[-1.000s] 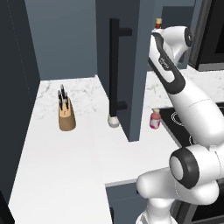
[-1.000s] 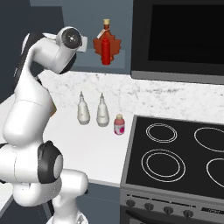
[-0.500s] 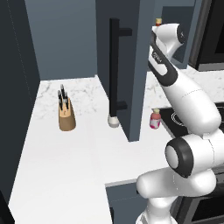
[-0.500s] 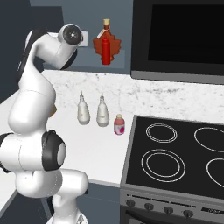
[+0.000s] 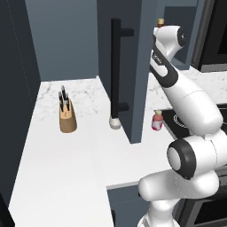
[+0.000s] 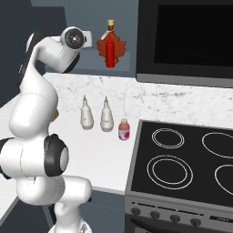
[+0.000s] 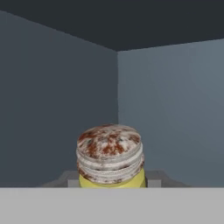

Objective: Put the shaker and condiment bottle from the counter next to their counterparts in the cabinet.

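Jaws are shut tight on the shaker [image 7: 110, 154], and we see its speckled tan cap and a strip of its yellow body right in front of the hand camera. Behind it are 2 plain blue-grey walls that meet in a corner under a dark top. We think this is the inside of the cabinet [image 5: 135, 66], but we cannot tell if the shaker stands on a shelf or hangs in the air.

From the left base view, our white arm [image 5: 186, 97] reaches up high, to the right of the cabinet door with its long black handle [image 5: 116, 73]. We cannot see the finger tips from the base cameras.

From the right base view, the red condiment bottle [image 6: 109, 53] stands up on a high shelf, just in front of a flat orange-red bottle shaped like a leaf [image 6: 110, 44].

On the white counter [image 5: 62, 159] we see a knife block [image 5: 67, 116] on the far left. A small round grey thing [image 5: 115, 123] sits at the foot of the door. 2 white bottles [image 6: 96, 116] with thin tips stand side by side near the back wall. A pink jar [image 6: 123, 129] with a tan cap stands just right of them, near the edge of the black stove [image 6: 186, 164].
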